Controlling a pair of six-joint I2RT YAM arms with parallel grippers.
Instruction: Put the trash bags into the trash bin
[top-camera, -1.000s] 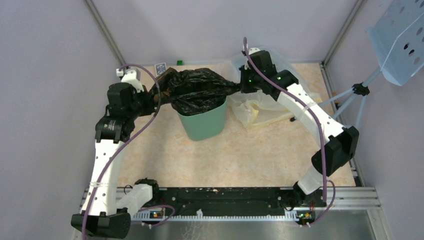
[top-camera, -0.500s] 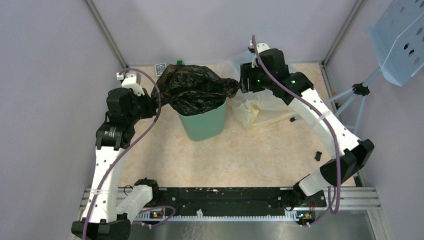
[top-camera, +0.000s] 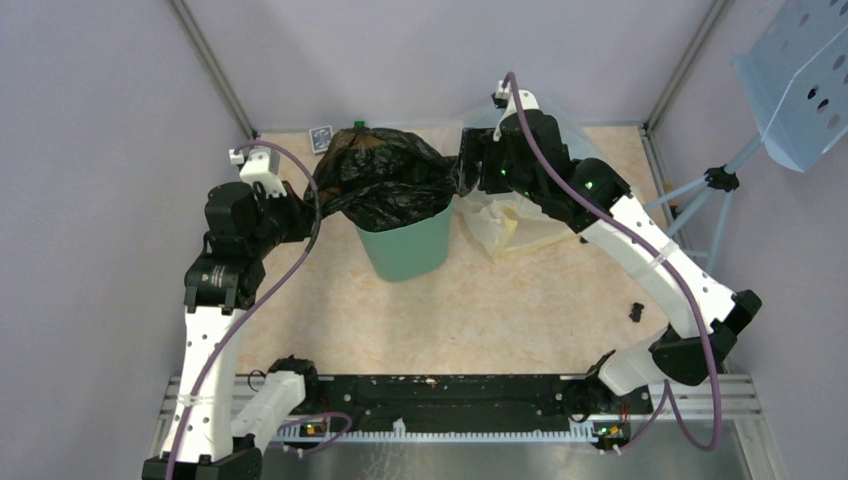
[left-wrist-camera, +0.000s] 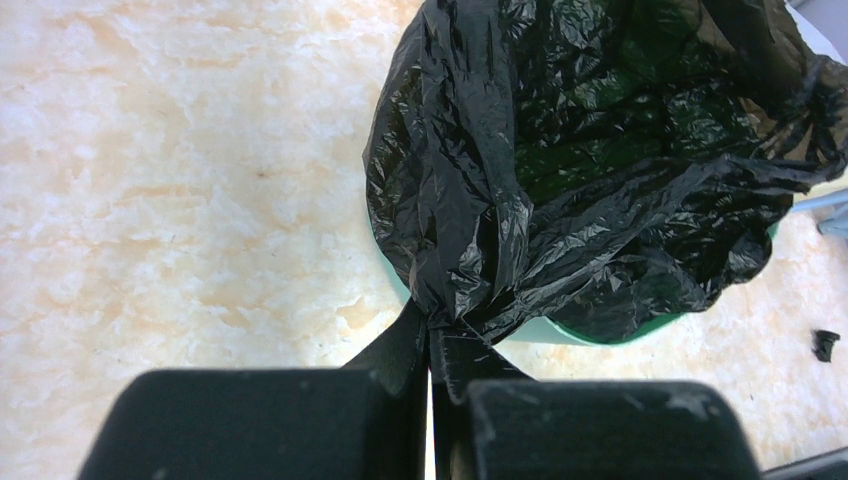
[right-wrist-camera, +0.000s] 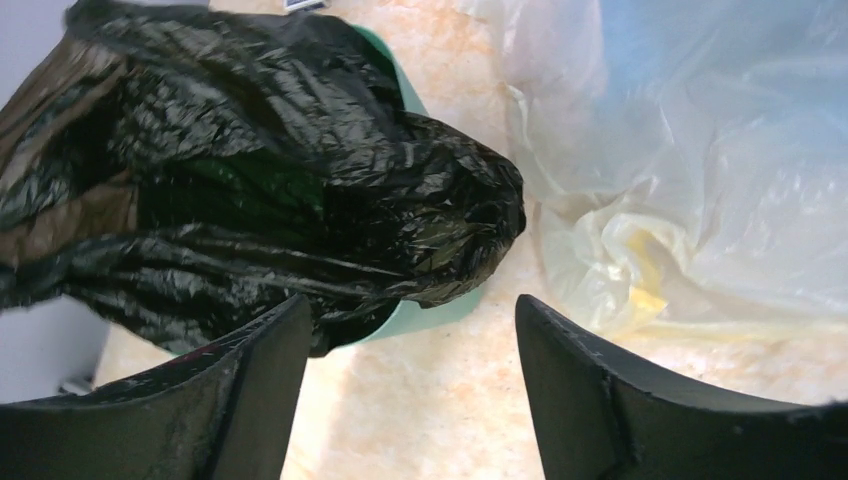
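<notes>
Remote desk, top camera: 1 black bag (top-camera: 385, 180) lies draped over the mouth of 1 green bin (top-camera: 405, 248) at the far middle of the table (top-camera: 500, 320). 1 clear bag (top-camera: 505, 225) slumps just right of the bin, and 2 arms flank the pair.

I see the black bag's long axis running left to right across the rim. Its left end tapers to a twisted corner. Its right end is a bunched knob pointing toward the right gripper (right-wrist-camera: 410, 305). Most of the plastic bulges above the rim rather than sinking inside.

The left wrist camera gives me what the top view hides: the left gripper (left-wrist-camera: 430, 340) is clamped tight on that twisted corner, just left of the bin's rim.

The right wrist camera shows the right gripper's fingers spread wide with nothing pinched between them. The bunched end lies free just beyond the tips, over the rim, with the clear bag filling the right of that view.

Only the top view takes in 1 blue card (top-camera: 320, 137) whole and 1 small green block (top-camera: 358, 125), both at the table's far edge.

1 small black scrap (top-camera: 636, 311) sits well apart on the right. The left wrist camera catches it too; the right wrist camera does not.
</notes>
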